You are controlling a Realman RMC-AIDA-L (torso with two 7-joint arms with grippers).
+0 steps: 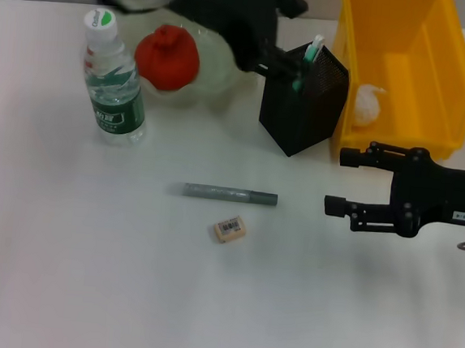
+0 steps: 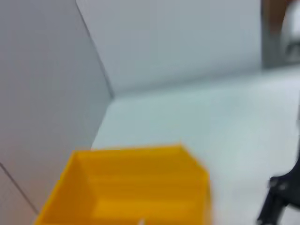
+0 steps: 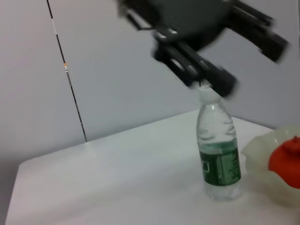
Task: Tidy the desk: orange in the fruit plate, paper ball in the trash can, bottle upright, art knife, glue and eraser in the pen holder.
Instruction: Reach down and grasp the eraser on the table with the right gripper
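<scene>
White and plain, the bench [image 1: 85, 275] runs back to pale grey walls. At about 11 o'clock the bottle [image 1: 112, 82] stands upright beside the fruit plate [image 1: 218, 63], which holds the orange [image 1: 168, 56]. Near 1 o'clock the pen holder [image 1: 304, 99] sits just beside the trash can [image 1: 405, 67], with the paper ball [image 1: 366, 104] inside it. A grey pen-like stick [image 1: 231, 194] and the eraser [image 1: 230, 228] lie at centre. At 3 o'clock the right tool [image 1: 336, 181] hovers with fingers apart. The left tool [image 1: 286, 69] is at the holder's rim; it is open.
</scene>
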